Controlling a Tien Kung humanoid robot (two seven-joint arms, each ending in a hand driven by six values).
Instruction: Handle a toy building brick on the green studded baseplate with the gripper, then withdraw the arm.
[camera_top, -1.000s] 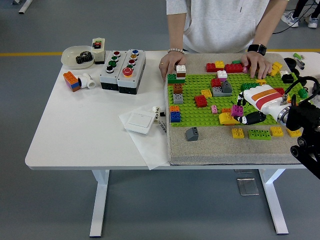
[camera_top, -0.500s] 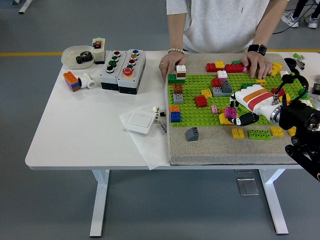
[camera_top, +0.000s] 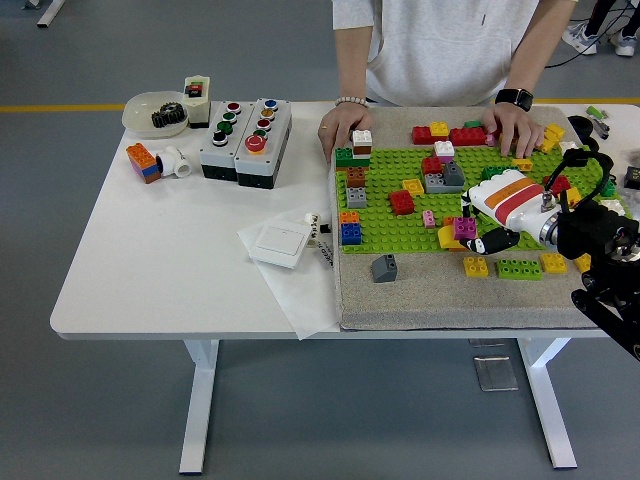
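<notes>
I see a green studded baseplate (camera_top: 400, 228) on grey mat (camera_top: 450, 295), magenta brick (camera_top: 465, 228), red brick (camera_top: 402, 202), blue-orange brick (camera_top: 349, 228), white hand (camera_top: 490, 225) with red-orange stripes.

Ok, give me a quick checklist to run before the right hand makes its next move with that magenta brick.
1. Right hand at the small magenta toy brick: ok.
2. Fingers firmly closed on it: cannot tell.
3. Brick over the green studded baseplate: ok.
4. Yellow curved brick crowds the spot: not ok.
5. Person's hands at the far edge, away from the right hand: ok.
6. Left hand: not in view, cannot tell.
</notes>
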